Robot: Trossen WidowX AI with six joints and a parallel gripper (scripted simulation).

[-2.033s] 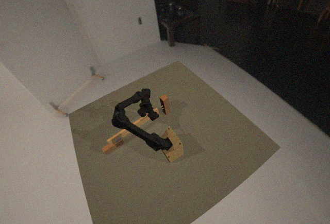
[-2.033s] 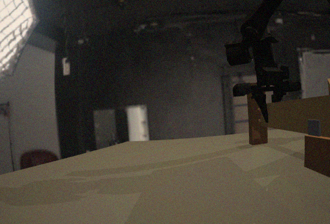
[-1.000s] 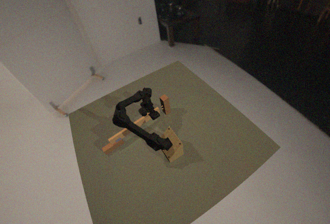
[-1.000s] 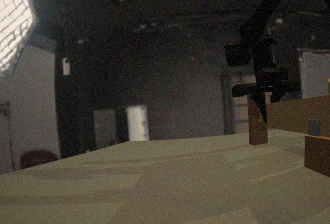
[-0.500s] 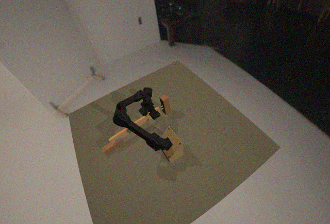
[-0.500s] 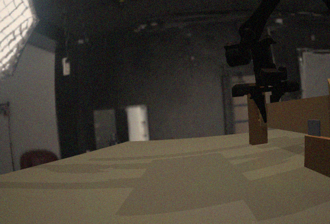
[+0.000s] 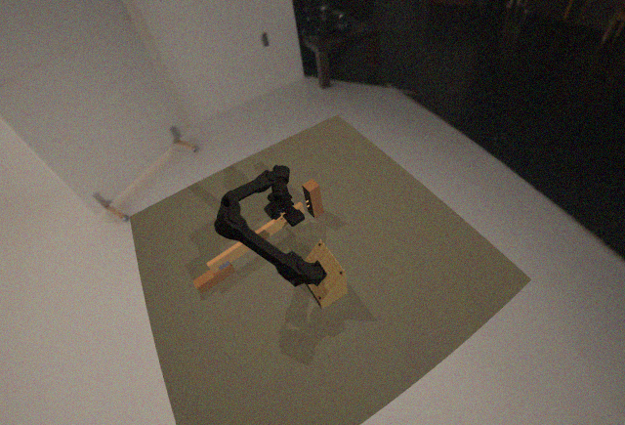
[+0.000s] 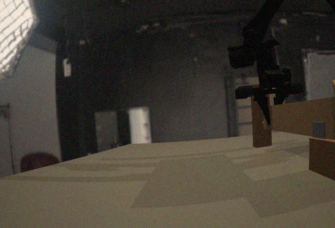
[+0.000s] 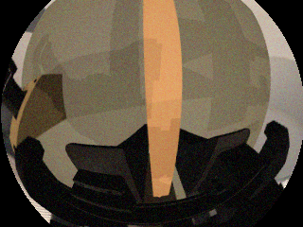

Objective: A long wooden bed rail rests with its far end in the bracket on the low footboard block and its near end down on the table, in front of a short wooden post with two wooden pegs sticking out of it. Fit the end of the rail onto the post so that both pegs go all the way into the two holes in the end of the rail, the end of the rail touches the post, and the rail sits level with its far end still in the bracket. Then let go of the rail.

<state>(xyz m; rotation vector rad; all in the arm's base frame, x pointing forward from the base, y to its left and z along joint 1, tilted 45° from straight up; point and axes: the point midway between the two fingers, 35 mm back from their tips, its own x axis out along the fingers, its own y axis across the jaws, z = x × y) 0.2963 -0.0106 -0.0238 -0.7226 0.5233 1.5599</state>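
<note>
The black parallel-jaw gripper (image 7: 288, 214) is closed on the long pale-wood bed rail (image 7: 236, 248), gripping it close to its near end. In the wrist view the rail (image 9: 162, 82) runs straight away from between the fingers, so the grasp appears centred.

Position of the parts:
- The rail's near end sits just beside the short upright wooden post (image 7: 313, 196), apparently raised off the olive-green table surface (image 7: 403, 269).
- The far end lies at the low orange-brown footboard block (image 7: 214, 276), beside its small blue-grey bracket (image 8: 318, 129).
- A gap seems to remain between rail end and post in the top view. The two pale pegs (image 7: 307, 199) on the post face are small; whether they have entered the holes cannot be determined.

Step in hand: mate the rail end onto the pegs.

Procedure, as judged from these views:
1. Bring the near end level with the pegs before any forward travel.
2. Keep the rail axis square to the post face; a yawed rail is likely to jam on one peg.
3. Advance slowly along the rail's length only, until the end face touches the post.
4. Avoid pulling back or sideways, which could draw the far end out of the bracket.
5. Release only when the rail sits level.
</note>
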